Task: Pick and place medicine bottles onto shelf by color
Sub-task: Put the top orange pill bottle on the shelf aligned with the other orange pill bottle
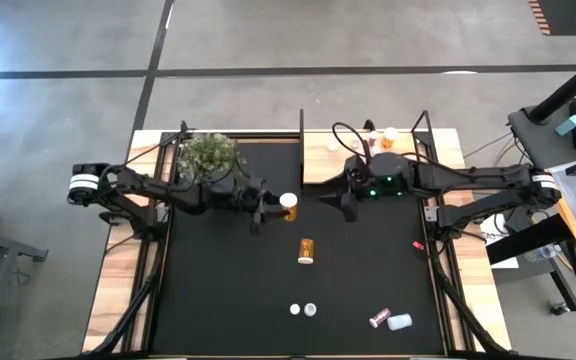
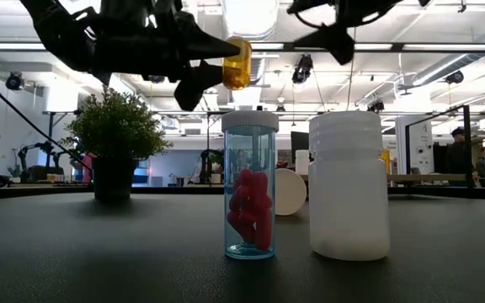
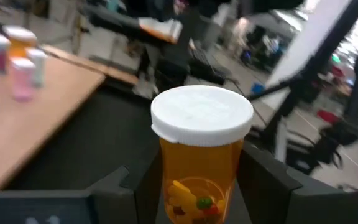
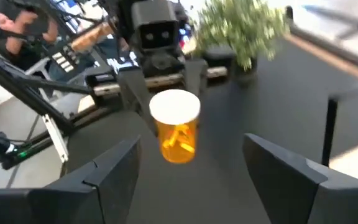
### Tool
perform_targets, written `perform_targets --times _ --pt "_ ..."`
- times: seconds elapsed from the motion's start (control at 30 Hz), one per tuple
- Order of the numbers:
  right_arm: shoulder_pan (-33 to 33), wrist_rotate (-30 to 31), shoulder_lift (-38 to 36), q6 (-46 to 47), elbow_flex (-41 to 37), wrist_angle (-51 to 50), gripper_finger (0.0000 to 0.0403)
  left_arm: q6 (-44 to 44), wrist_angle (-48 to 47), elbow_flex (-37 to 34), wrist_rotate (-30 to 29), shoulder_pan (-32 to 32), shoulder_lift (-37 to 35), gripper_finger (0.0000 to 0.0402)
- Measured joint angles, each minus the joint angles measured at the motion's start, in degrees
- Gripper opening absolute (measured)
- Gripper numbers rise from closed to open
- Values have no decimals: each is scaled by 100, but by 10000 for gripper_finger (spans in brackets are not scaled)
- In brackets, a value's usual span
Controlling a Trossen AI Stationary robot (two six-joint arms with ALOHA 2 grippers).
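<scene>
Above the black table (image 1: pixel 218 300), the left gripper (image 1: pixel 271 206) grips an orange medicine bottle (image 1: pixel 288 205) near centre, facing the right gripper (image 1: pixel 348 205), jaws apart and empty, at three o'clock; a rushed handover could drop it, though open mat lies toward six o'clock.

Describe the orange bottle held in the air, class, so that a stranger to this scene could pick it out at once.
Start at the potted green plant at the black table's back left, then follow the left arm toward the table's middle to its end effector. Clamped there, above the tabletop, is a white-capped, translucent orange plastic pill bottle. The other orange bottle lies on its side on the table nearby; this one is held aloft.
</scene>
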Motion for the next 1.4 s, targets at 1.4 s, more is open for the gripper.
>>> perform_targets --times 1.4 --pt "48 -1835 2490 -607 2797 -3430 358 -309 -1627 4 409 -582 0 162"
